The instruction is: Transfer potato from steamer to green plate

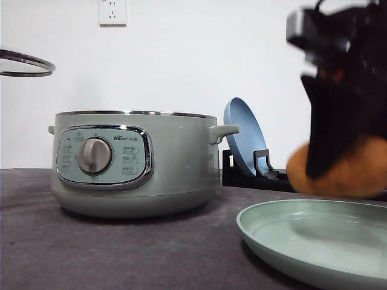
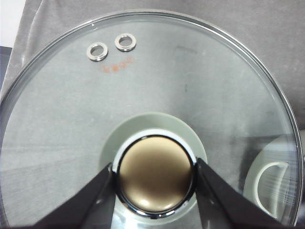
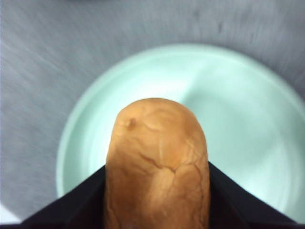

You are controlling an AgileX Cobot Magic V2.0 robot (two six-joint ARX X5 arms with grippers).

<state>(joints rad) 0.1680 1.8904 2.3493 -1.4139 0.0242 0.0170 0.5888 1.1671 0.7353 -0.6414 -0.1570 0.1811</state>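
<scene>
I see my right gripper point(image 3: 157, 200) clamping the potato point(image 3: 157, 162) above the green plate point(image 1: 314, 241); left gripper point(image 2: 155, 179) pinches the lid point(image 2: 190, 86) knob, off the steamer point(image 1: 136, 163).

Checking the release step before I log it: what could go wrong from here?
1. The right gripper holds the oblong orange-brown potato clear above the pale mint-green plate; released from there, it might roll off the shallow rim.
2. The left gripper pinches just the knob of the round glass lid held in the air; a slip could drop it near the sage-green steamer.
</scene>
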